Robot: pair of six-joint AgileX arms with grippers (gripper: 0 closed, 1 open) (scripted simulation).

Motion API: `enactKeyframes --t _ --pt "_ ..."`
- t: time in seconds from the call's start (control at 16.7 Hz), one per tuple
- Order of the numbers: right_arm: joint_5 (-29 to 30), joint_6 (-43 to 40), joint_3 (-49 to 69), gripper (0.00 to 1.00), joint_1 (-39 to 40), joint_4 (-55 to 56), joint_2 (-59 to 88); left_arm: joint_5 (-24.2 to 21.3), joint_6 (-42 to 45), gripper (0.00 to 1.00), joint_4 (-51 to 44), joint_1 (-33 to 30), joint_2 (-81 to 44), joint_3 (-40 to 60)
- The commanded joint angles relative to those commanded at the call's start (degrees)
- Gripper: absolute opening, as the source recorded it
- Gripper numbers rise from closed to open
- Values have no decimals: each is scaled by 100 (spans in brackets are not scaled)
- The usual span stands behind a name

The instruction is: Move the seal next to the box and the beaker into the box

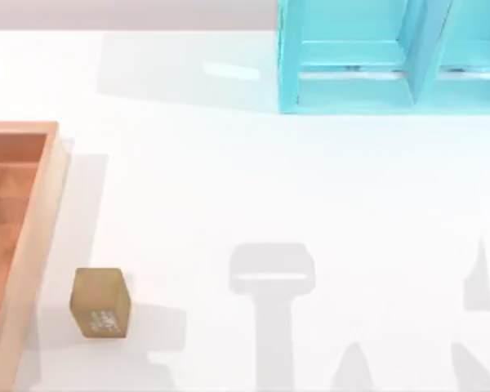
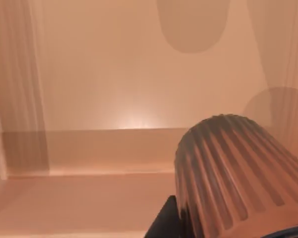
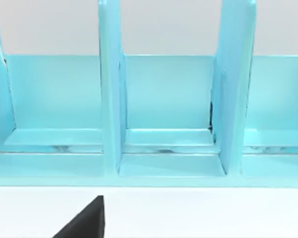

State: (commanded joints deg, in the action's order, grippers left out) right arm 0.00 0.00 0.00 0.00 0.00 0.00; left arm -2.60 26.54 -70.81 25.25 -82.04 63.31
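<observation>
Beaker (image 2: 238, 173) sits low in my left wrist view, ribbed wall close against a dark part of my left gripper (image 2: 164, 225); I cannot tell whether the gripper pinches it or is spread. Box (image 1: 33, 237) at left edge of top view, a red sliver of beaker at far left inside it. Seal (image 1: 100, 302) stands on worktop (image 1: 269, 188) just beside the box rim, lower left. Judgement: release low, lift straight up, avoid tipping. Right arm parked facing turquoise shelf (image 3: 164, 109).
</observation>
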Motion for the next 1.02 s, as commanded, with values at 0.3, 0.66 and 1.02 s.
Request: enactKeyframes --t 0.3,0.66,1.02 --pt "0 0 0 100 0 0 0 21 2 0 -7 -37 -11 0" --pt "0 0 0 100 0 0 0 259 -12 0 683 -285 442 -820" --pt "0 0 0 100 0 0 0 54 20 0 1381 12 -162 -1091"
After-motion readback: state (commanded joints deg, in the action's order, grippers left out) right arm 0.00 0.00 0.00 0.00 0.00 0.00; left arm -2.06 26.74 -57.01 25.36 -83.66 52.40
